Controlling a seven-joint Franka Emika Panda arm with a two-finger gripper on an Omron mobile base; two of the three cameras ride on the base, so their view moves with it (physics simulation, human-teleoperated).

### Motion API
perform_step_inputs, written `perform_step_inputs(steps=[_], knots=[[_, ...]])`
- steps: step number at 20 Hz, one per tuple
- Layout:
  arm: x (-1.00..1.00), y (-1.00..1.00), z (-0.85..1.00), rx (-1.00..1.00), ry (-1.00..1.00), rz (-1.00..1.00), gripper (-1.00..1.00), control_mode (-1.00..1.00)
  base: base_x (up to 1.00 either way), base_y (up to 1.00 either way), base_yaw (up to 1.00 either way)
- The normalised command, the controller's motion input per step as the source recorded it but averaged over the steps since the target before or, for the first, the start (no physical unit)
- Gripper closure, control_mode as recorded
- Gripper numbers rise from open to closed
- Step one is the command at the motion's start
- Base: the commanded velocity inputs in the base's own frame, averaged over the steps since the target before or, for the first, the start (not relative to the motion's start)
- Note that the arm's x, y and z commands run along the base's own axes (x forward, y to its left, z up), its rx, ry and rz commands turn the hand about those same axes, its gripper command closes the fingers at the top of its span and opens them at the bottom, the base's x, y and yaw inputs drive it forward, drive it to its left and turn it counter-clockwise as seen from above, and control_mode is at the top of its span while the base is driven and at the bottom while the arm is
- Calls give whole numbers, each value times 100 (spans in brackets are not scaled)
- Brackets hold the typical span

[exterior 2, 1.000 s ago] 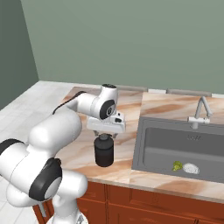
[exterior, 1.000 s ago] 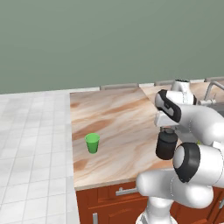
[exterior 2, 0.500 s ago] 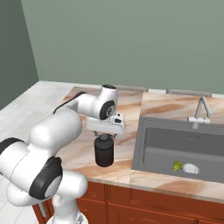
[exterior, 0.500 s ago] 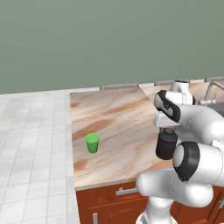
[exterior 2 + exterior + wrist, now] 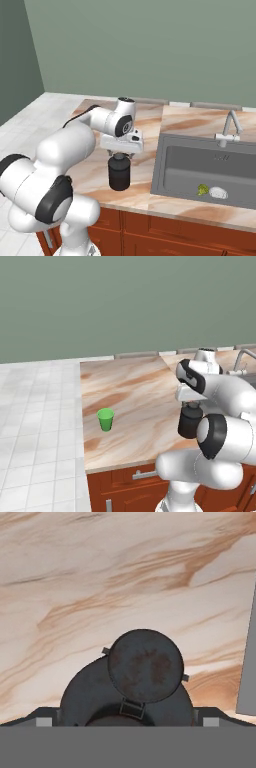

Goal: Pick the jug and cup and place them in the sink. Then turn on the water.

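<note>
One squat dark grey-black cylindrical jug (image 5: 119, 174) stands on the marble tabletop (image 5: 130, 396), directly under my end effector (image 5: 120, 154), whose jaws are spread apart. One small green tapered cup (image 5: 105, 419) sits far left. The right base view shows the dark grey sink (image 5: 185, 165).

I am looking over a marble-patterned countertop (image 5: 135, 386) of cream and tan swirls, running across the middle of the left base view. Behind it a plain grey-green wall (image 5: 125, 301) is filling the upper half of the frame. To the left a white tiled surface (image 5: 35, 421) is stretching toward the lower left corner. Along the bottom, reddish-brown wooden cabinets (image 5: 165, 235) are showing beneath the counter edge, one drawer front carrying a silver handle (image 5: 145, 474). Light is falling evenly, casting soft shadows.
</note>
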Motion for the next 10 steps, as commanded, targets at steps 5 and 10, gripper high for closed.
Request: perform_step_inputs(steps=[5,10], knots=[[0,0,-36,0,0,0,-100,-100,0,0,0],[0,0,-13,0,0,0,-100,-100,0,0,0]])
